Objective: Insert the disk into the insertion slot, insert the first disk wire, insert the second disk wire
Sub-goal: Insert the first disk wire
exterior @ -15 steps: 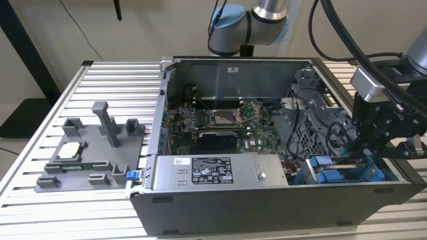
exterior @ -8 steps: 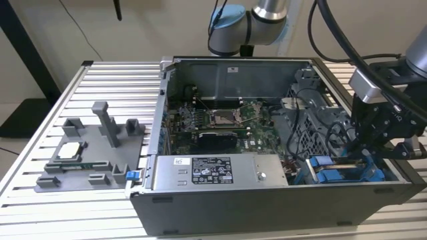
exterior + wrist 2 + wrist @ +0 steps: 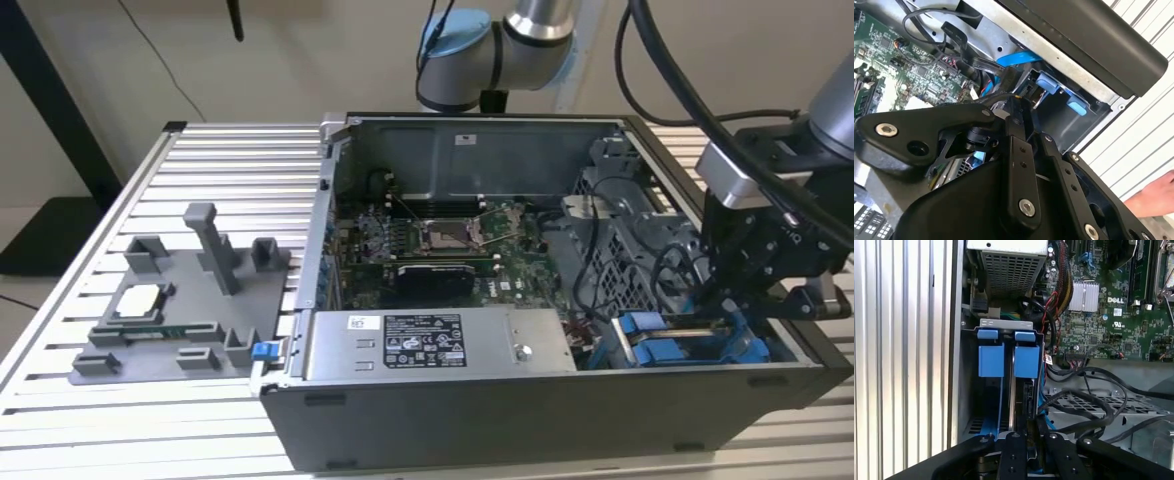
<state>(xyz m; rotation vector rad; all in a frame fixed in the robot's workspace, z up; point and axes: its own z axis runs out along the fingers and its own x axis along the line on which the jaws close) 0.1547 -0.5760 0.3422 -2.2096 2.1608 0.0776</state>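
In the exterior view the tool (image 3: 721, 305) hangs over the insertion slot (image 3: 674, 348), near a power-supply box (image 3: 424, 342) with 1 white printed label. In the second wrist view I can tell that the tool is together. In the first wrist view the disk (image 3: 1027, 362) stands in the slot.

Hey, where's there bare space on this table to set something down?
Bare table lies behind the grey tray, up to the far edge, and in a strip before it along the near edge. It is crowded inside the case, most at the drive bay, where cables and the end effector sit.
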